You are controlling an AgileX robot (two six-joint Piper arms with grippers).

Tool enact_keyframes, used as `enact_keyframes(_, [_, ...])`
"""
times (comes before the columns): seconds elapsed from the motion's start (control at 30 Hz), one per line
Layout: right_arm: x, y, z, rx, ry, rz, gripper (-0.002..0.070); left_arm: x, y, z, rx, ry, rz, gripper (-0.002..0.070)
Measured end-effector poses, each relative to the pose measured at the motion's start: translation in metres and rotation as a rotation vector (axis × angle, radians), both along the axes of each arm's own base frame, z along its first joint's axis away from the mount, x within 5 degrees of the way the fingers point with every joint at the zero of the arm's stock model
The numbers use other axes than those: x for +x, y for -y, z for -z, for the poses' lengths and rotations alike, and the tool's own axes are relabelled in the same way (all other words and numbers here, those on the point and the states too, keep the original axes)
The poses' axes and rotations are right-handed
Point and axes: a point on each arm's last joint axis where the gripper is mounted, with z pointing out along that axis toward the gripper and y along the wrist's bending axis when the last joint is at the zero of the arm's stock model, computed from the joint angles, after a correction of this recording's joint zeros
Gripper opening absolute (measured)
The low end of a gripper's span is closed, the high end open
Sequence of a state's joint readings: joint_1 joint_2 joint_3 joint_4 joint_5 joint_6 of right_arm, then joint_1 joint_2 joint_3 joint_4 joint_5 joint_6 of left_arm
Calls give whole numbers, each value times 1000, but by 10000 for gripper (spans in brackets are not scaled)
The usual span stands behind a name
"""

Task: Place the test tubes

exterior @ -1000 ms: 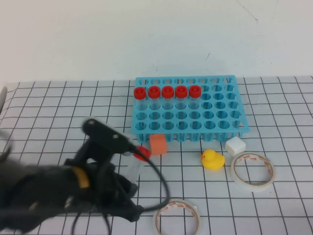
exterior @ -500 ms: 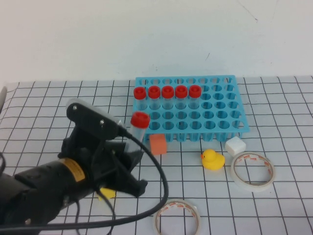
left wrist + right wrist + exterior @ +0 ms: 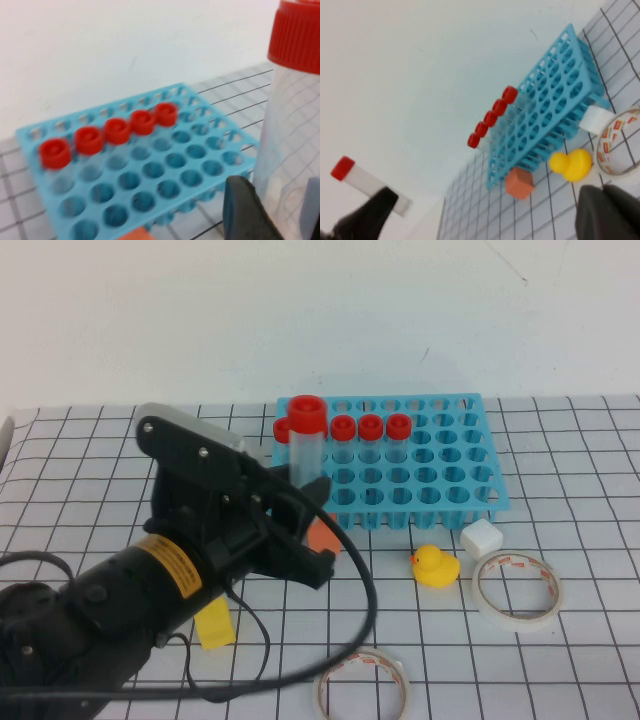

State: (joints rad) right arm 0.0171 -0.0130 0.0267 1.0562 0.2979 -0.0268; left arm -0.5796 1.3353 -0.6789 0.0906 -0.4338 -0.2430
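My left gripper is shut on a clear test tube with a red cap, held upright above the table just in front of the left part of the blue rack. The left wrist view shows the tube close up between the dark fingers. Several red-capped tubes stand in the rack's second row from the back; the held tube hides part of that row. My right gripper shows only in its own wrist view, shut and empty, well away from the yellow duck.
In front of the rack lie an orange cube, the yellow duck and a white cube. Two tape rolls lie nearer the front. A yellow block sits under my left arm.
My left gripper has lifted the tube off the table, turned it upright and carried it up and toward the rack. A yellow block under the arm has come into view.
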Motion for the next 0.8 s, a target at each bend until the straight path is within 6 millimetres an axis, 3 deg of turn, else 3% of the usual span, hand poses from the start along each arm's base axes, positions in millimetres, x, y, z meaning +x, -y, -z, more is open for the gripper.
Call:
enact_keyframes(0.17, [2, 4, -3, 2, 35, 48, -1, -4, 7, -3, 11, 63, 103, 214])
enact_keyframes(0.33, [-2, -5, -3, -228, 103, -76, -1, -7, 11, -3, 21, 81, 156, 213])
enact_keyframes(0.57, [7, -20, -57, -583, 408, -263, -1, -1, 21, 6, -36, 105, 212, 213])
enact_keyframes(0.8, [53, -40, -91, -770, 552, -554, -1, 0, 29, 8, -133, 123, 271, 213])
